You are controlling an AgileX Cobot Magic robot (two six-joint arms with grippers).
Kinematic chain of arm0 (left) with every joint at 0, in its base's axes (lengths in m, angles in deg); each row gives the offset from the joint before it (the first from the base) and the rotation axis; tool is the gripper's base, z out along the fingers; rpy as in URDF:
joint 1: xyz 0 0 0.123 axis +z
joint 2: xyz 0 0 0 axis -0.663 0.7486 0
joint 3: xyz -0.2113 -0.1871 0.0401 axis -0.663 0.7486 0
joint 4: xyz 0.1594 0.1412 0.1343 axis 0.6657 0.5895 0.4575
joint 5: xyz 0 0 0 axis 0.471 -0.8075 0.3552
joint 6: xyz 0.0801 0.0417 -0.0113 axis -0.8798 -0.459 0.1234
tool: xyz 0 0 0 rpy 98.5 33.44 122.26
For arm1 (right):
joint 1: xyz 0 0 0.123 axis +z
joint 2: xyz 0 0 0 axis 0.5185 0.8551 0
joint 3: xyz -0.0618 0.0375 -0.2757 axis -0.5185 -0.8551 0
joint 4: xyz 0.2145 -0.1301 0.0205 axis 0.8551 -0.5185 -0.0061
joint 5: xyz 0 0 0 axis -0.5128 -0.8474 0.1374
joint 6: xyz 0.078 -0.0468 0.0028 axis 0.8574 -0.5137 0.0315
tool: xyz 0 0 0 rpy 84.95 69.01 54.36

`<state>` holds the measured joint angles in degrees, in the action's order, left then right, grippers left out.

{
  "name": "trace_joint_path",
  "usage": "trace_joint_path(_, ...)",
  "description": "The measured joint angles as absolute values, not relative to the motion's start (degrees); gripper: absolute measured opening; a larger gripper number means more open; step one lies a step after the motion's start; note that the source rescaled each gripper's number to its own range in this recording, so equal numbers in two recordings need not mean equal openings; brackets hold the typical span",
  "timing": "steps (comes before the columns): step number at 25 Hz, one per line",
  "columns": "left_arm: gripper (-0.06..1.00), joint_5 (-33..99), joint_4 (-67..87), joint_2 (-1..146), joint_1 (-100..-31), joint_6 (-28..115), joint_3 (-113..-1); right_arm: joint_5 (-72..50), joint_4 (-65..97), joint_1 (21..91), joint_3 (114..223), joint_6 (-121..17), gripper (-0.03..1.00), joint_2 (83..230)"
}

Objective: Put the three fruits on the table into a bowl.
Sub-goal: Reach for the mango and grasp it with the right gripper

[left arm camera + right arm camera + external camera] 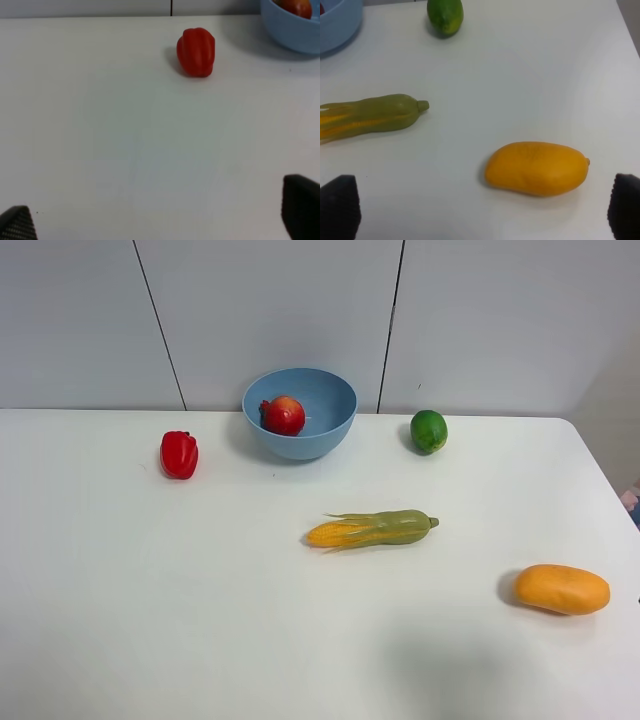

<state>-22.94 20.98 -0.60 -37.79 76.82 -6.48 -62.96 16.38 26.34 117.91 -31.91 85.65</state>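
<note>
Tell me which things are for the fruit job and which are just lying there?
For the job: round red pomegranate, oblong orange-yellow mango, small round green lime, round light-blue plastic bowl.
Just lying about: blocky red bell pepper, yellow corn cob with green husk.

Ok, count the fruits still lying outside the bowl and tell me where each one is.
2. The lime sits just right of the bowl; the mango lies by the table's right edge, nearer the camera. None looks hidden.
</note>
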Motion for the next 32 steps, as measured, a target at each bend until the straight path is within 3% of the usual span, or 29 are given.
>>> trace_joint_path(23,0.98,-22.9,21.0,-0.6,-37.8,76.8,-6.5,-64.7,18.4,26.3,118.0,-31.2,1.0,85.7)
trace_joint_path(32,0.99,-22.9,21.0,-0.6,-37.8,76.8,-6.5,-71.9,14.2,26.3,128.7,-46.4,1.0,97.7)
